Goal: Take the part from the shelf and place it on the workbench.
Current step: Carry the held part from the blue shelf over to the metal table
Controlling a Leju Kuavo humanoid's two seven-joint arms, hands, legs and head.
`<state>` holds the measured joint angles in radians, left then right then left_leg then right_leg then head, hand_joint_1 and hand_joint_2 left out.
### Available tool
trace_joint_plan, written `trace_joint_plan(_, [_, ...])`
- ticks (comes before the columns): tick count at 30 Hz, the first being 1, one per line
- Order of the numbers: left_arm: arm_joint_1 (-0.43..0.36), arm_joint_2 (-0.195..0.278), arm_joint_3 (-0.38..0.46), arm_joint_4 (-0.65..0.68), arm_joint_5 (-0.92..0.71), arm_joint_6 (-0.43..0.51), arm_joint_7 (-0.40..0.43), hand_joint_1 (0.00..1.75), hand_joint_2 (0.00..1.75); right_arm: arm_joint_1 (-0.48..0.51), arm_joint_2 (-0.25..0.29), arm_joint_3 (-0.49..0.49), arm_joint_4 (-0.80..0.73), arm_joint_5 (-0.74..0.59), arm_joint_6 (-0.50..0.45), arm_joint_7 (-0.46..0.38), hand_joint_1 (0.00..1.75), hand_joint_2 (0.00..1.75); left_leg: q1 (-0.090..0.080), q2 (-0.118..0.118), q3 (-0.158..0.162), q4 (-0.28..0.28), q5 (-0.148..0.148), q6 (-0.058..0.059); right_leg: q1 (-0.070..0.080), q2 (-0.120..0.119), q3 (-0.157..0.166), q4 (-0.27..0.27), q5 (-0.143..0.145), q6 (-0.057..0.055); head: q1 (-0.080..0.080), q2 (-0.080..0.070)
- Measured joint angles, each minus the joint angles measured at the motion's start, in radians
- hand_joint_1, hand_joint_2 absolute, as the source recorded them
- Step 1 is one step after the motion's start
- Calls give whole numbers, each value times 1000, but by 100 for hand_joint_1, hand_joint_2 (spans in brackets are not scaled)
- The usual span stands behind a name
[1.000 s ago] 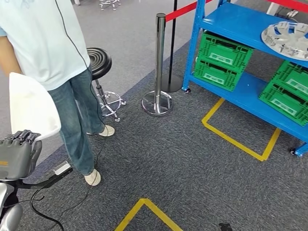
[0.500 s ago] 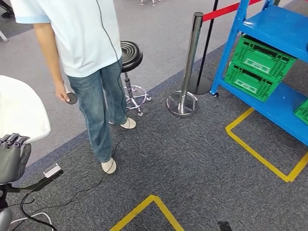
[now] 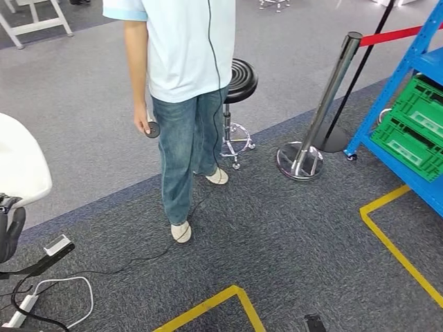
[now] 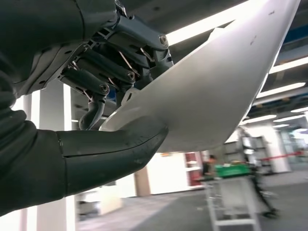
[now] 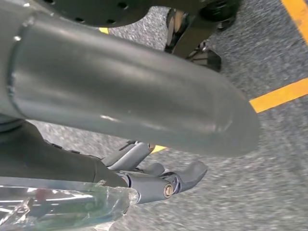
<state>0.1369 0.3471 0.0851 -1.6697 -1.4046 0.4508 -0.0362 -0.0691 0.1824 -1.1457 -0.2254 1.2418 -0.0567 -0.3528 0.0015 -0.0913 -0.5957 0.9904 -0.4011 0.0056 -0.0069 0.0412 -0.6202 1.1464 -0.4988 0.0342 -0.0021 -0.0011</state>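
The grey carpet floor has yellow tape lines stuck on it. A person in a pale shirt and blue jeans stands on the carpet and holds a small round black thing in one hand. A blue shelf stands at the far right with a green crate on its low board. Near the shelf is a shiny metal post on a round base, with a red band going off from its top. A black round stool stands just behind the person. The big white part is at the left edge, up off the floor and far from the shelf. The left robot hand holds the white part tight, with the thick grey thumb under it and the dark fingers on its other side. The right robot hand hangs over the carpet with its fingers bent in and nothing in them. A black cable runs along the floor by the person's shoe.
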Motion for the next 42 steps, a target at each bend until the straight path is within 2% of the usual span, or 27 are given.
trace_joint_plan(1, [3,1,9,0,3,4,-3,145,175,-2,3,0,0,0,-1,0,0,0,1,-14,-2,3,-1,-5,-4,27,27,-60,23,0,-1,0])
trace_joint_plan(3, [9,3,27,-1,7,10,-8,145,175,-6,7,1,1,0,-1,0,0,0,5,-39,-10,4,3,-18,-6,57,51,-106,29,-1,-1,0])
trace_joint_plan(5, [21,5,45,-3,12,14,-12,145,175,-10,10,1,1,1,-2,0,0,0,12,-59,-17,0,10,-32,-3,34,55,-112,34,-12,0,0])
trace_joint_plan(7, [30,8,62,-3,18,17,-14,145,175,-14,13,2,1,1,-2,-1,0,0,10,-22,-34,32,-10,-41,-3,7,58,-119,40,-26,-4,0])
trace_joint_plan(9, [30,10,72,-3,21,19,-15,145,175,-16,15,4,1,1,-2,-1,0,0,6,46,-86,140,-70,-48,0,-21,59,-123,41,-34,-9,0])
trace_joint_plan(11, [33,9,78,-3,22,19,-17,145,175,-14,15,7,1,1,-2,-1,0,0,8,75,-142,259,-117,-52,5,-53,58,-123,40,-36,-10,0])
trace_joint_plan(12, [36,8,80,-3,22,19,-20,145,175,-14,15,8,1,1,-2,0,0,0,9,79,-150,279,-116,-53,5,-68,58,-123,39,-37,-10,0])
trace_joint_plan(13, [38,8,83,-3,23,19,-23,145,175,-14,15,9,1,1,-2,0,0,0,9,82,-137,259,-98,-53,6,-83,58,-123,38,-37,-10,0])
trace_joint_plan(14, [40,7,86,-3,23,19,-26,145,175,-16,15,10,1,1,-2,0,0,0,9,92,-105,203,-68,-53,6,-97,59,-123,37,-35,-10,0])
trace_joint_plan(16, [40,7,93,-3,24,20,-29,145,175,-18,15,11,1,1,-2,0,0,0,5,133,-27,65,-22,-48,9,-122,62,-122,33,-29,-10,0])
trace_joint_plan(17, [40,7,96,-3,24,20,-29,145,175,-18,15,11,1,1,-2,0,0,0,1,149,-3,21,-12,-44,11,-132,63,-121,30,-25,-9,0])
trace_joint_plan(18, [40,6,100,-3,24,20,-29,145,175,-19,15,11,1,1,-2,0,0,0,-2,154,6,1,-11,-38,13,-142,66,-122,28,-19,-9,0])
trace_joint_plan(20, [44,6,107,-3,24,21,-30,145,175,-19,17,13,1,1,-3,1,0,0,-7,133,3,-2,-11,-25,12,-161,72,-126,26,-9,-9,0])
trace_joint_plan(24, [47,6,111,-3,24,21,-31,145,175,-20,18,15,1,1,-3,1,0,0,-8,119,3,-5,-9,-19,12,-173,77,-129,24,-3,-9,0])
trace_joint_plan(25, [48,6,113,-4,24,21,-32,145,175,-21,18,15,1,1,-4,1,0,0,-6,115,5,-7,-8,-16,10,-168,76,-126,21,0,-9,0])
trace_joint_plan(26, [49,6,116,-4,25,21,-33,145,175,-22,19,16,1,1,-6,1,0,0,-3,107,8,-10,-6,-11,9,-141,63,-95,2,3,-7,0])
trace_joint_plan(28, [54,1,127,-6,26,21,-42,145,175,-18,19,17,1,1,-10,3,0,0,2,72,12,-13,-4,-1,6,-76,-17,65,-67,9,-1,0])
trace_joint_plan(29, [55,-1,131,-6,26,20,-46,145,175,-15,19,17,1,0,-10,4,0,0,3,52,12,-13,-4,3,6,-49,-54,133,-88,9,1,0])
trace_joint_plan(30, [58,-4,133,-6,27,19,-49,145,175,-13,19,17,1,0,-10,4,0,0,3,32,13,-12,-4,3,7,-41,-70,154,-82,7,2,0])
trace_joint_plan(31, [59,-6,135,-6,27,19,-50,145,175,-12,19,17,1,0,-10,4,0,0,3,16,14,-12,-4,3,6,-34,-49,102,-45,4,2,0])
trace_joint_plan(33, [60,-10,138,-6,27,18,-52,145,175,-13,19,17,2,0,-11,4,0,0,4,-12,14,-9,-6,-2,2,18,15,-44,24,-1,2,0])
trace_joint_plan(35, [62,-12,143,-6,29,18,-55,145,175,-14,20,18,2,-1,-11,5,0,0,7,-37,6,-7,-4,-14,-1,60,54,-121,43,-4,1,0])
trace_joint_plan(37, [69,-14,150,-6,31,17,-58,145,175,-14,20,18,2,-2,-11,5,0,0,14,-61,-2,-9,1,-28,2,46,62,-129,41,-10,2,0])
trace_joint_plan(38, [73,-14,155,-6,33,17,-59,145,175,-15,21,18,2,-2,-11,4,0,0,14,-53,-6,-6,0,-34,3,33,64,-133,43,-16,2,0])
trace_joint_plan(39, [76,-15,160,-6,34,17,-60,145,175,-15,22,18,2,-2,-11,4,0,0,13,-27,-14,9,-10,-38,2,19,67,-138,45,-22,0,0])
trace_joint_plan(41, [75,-15,165,-6,36,17,-60,145,175,-15,23,18,2,-2,-11,3,0,0,9,45,-58,99,-61,-44,3,-11,73,-145,46,-32,-4,0])
trace_joint_plan(42, [74,-16,166,-5,37,17,-61,145,175,-13,23,18,2,-2,-11,3,0,0,8,66,-92,166,-92,-47,5,-27,74,-146,44,-35,-6,0])
